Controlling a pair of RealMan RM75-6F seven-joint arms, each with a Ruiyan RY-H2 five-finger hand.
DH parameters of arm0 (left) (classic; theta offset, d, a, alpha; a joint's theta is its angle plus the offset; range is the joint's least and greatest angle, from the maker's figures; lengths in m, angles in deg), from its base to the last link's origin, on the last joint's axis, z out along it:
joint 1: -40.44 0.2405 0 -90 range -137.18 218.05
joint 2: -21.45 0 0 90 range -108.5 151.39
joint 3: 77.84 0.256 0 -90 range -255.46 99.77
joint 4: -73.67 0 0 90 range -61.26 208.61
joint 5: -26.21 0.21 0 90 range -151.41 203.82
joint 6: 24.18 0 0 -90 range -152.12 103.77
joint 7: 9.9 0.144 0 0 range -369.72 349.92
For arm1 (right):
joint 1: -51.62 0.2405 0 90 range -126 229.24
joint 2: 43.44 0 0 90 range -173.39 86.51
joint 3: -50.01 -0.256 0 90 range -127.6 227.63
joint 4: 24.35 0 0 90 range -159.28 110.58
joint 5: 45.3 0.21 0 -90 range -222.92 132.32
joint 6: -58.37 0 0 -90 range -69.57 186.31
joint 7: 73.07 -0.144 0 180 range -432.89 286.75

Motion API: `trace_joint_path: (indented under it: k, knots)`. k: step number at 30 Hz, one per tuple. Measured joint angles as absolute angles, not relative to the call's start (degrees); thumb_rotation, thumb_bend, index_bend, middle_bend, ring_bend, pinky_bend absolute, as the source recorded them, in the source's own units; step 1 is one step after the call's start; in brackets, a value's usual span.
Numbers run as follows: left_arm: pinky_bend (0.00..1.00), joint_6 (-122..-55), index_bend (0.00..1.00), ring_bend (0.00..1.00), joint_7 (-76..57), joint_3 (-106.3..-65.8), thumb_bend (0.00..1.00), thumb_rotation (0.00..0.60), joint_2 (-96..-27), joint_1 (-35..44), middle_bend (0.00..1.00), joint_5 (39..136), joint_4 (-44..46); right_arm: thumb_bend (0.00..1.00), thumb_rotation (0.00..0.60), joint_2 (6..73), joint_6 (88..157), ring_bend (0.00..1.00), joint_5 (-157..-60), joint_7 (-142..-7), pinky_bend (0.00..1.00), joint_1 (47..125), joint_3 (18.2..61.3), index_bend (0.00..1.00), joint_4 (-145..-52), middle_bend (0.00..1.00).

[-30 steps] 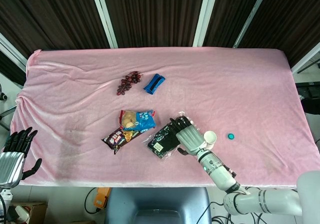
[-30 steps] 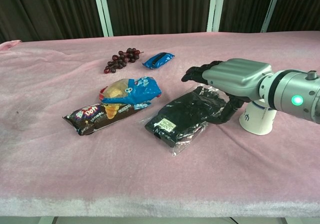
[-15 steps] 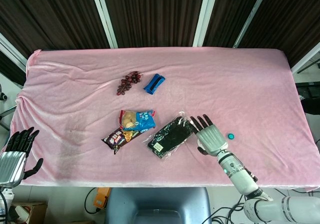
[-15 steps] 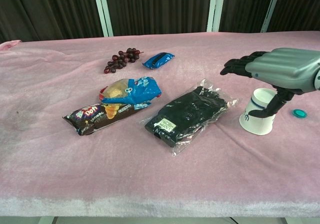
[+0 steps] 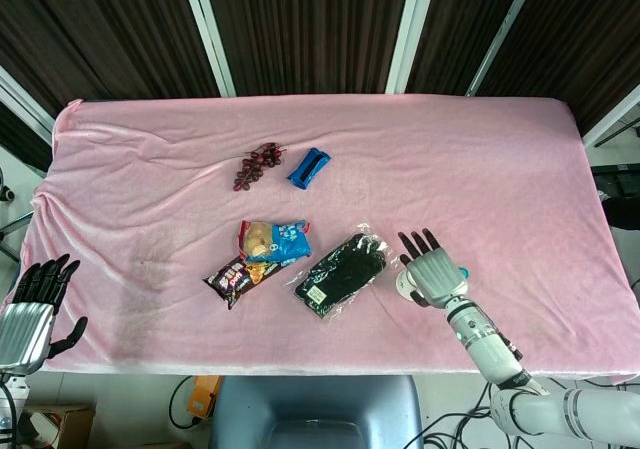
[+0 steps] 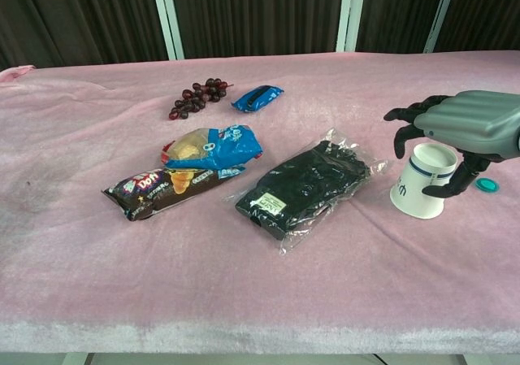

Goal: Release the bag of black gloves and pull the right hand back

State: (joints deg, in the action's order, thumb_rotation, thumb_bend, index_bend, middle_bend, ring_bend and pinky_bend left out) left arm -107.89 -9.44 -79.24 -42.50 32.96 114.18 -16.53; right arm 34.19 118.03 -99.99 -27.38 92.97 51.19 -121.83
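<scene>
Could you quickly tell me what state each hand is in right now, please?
Left hand: open, holding nothing, beside the table edge.
Right hand: open, holding nothing, above the paper cup.

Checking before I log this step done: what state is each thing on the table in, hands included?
Bag of black gloves: flat, not held.
Right hand: empty, above the paper cup.
Left hand: empty, off the table edge.
Paper cup: upside down.
Chip bags: flat, overlapping.
Grapes: resting.
</scene>
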Motion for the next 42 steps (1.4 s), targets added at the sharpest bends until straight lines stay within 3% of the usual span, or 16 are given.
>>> trace_joint_path:
  k: [17,31,42]
  knots:
    - [0.00,-107.65,0.00,0.00,-9.26,-79.25,0.37,0.600,-42.57,32.82,0.01,114.12,-16.54,0.41,0.600,33.20,119.20,0.00,-100.40,-27.42,0.00,92.13,50.99,0.62,-121.93,0.02]
    - [0.00,-107.41,0.00,0.00,-8.75,-79.07,0.37,0.600,-42.73,32.77,0.01,114.20,-16.73,0.41,0.600,24.49,122.06,0.00,-102.67,-32.50,0.00,88.59,50.97,0.62,-124.47,0.02]
    - [0.00,-106.31,0.00,0.00,-7.87,-79.20,0.37,0.600,-43.20,32.12,0.01,113.83,-16.76,0.41,0.600,26.03,117.33,0.00,-102.38,-37.25,0.00,86.86,51.95,0.62,-116.53,0.02]
